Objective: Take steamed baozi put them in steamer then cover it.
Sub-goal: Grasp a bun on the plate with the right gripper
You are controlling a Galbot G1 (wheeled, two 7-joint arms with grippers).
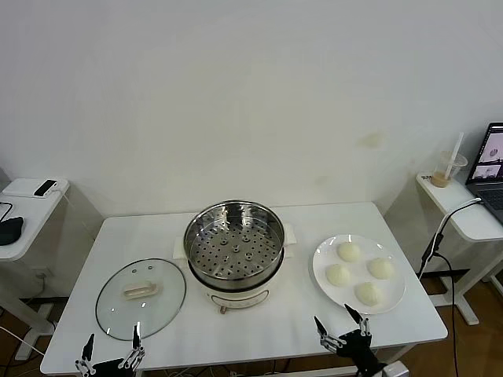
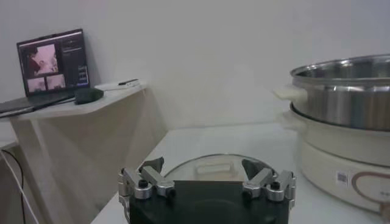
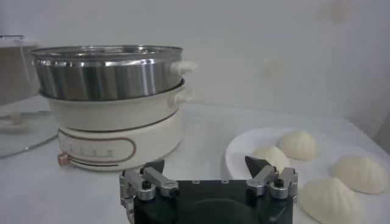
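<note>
Light is even, soft and bright, seemingly from overhead; the white wall (image 1: 251, 94) and table (image 1: 259, 330) look evenly lit. Shadows are faint: a soft one under the steamer (image 1: 234, 250). Its steel rim shows mild glare, and the cover (image 1: 141, 298) carries pale reflections. Both wrist views are dimmer and hazy, with the baozi (image 3: 329, 198) soft and the laptop (image 2: 52, 64) screen glowing

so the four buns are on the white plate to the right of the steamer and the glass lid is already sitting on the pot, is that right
Not quite. The head view shows the glass lid lying flat on the table, left of the steamer, whose perforated tray is uncovered. The four buns are indeed on the white plate to the steamer's right.
</note>
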